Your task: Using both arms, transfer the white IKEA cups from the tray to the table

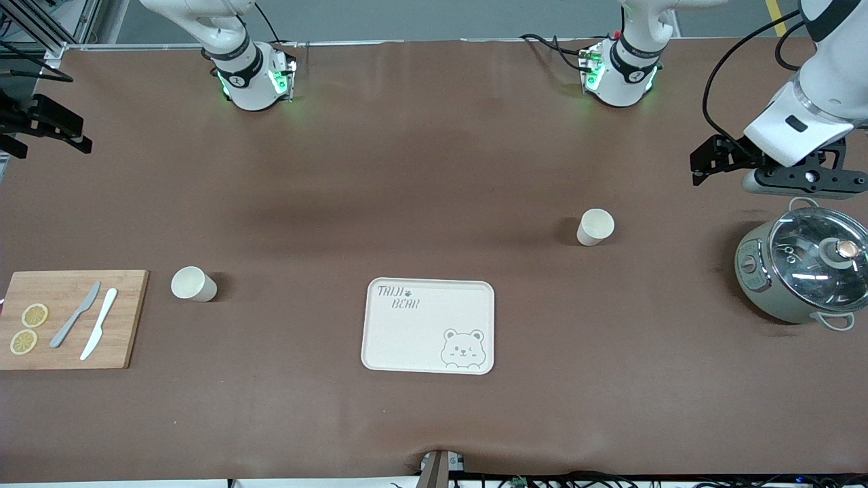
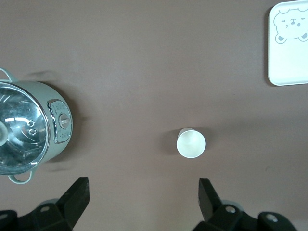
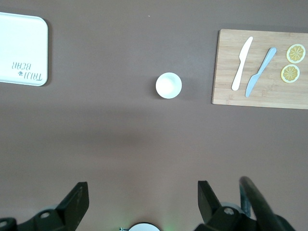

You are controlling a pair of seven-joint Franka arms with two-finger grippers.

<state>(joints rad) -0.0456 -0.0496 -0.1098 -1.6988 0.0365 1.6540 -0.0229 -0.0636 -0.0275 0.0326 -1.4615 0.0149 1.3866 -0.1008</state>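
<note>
Bare tray (image 1: pixel 428 325) sits nearest the camera; both cups (image 1: pixel 595 227) (image 1: pixel 192 283) stand on the worktop (image 1: pixel 434 169). My left gripper (image 2: pixel 142 192) and right gripper (image 3: pixel 142 195) hover, fingers apart; I judge the task finished, with nothing left but retreat.

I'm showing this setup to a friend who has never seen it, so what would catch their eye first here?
Probably the cream tray with its bear face, lying bare near the table's middle, nearer the camera than both white cups, which stand on the brown table, one toward each arm's end. Next, the glass-lidded pot at the left arm's end, with the open left gripper in the air beside it, and the cutting board with knives and lemon slices at the right arm's end.
</note>
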